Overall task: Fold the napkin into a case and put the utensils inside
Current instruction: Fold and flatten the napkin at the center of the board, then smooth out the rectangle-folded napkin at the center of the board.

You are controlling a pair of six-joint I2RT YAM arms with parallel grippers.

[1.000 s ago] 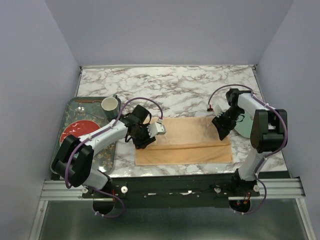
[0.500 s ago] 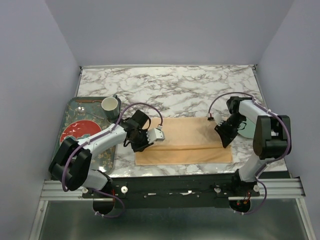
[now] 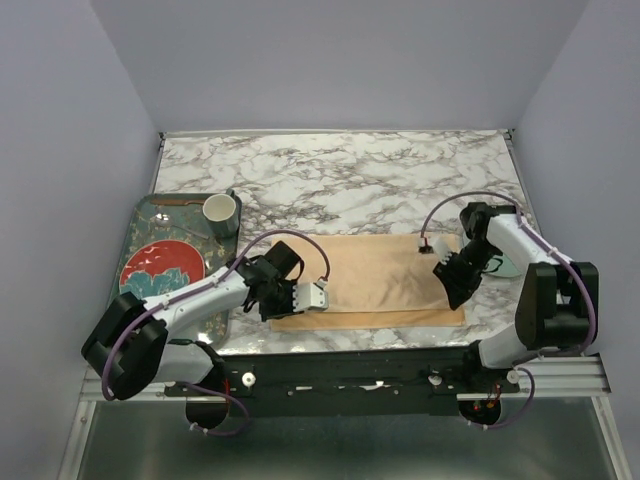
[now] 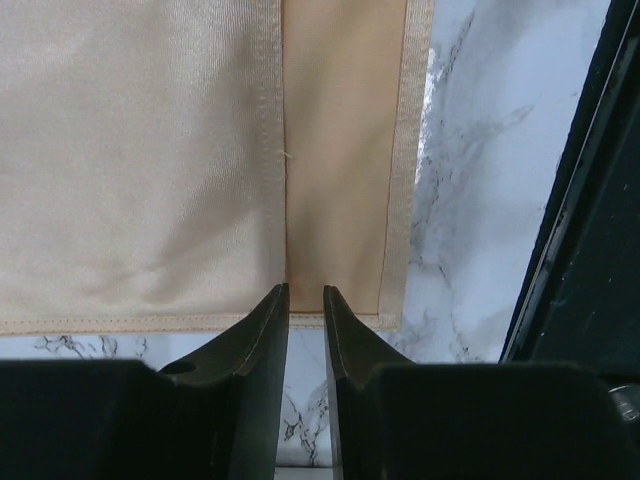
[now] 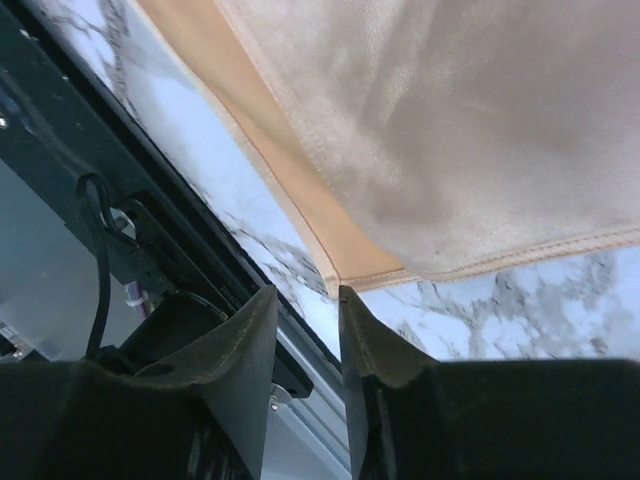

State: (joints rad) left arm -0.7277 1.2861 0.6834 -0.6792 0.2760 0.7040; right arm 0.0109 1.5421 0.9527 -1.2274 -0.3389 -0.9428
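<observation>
- Your left claw (image 4: 305,290) sits at the left edge of the napkin (image 3: 385,275), jaws almost together; you cannot tell whether they pinch cloth.
- Your right claw (image 5: 308,292) is at its near right corner, equally unclear.
- The napkin lies folded, lower centre, on the tabletop (image 3: 380,175).

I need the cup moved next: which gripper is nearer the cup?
Left. The left gripper is at the napkin's left end, just beside the cup's tray; the right gripper is at the napkin's right end.
</observation>
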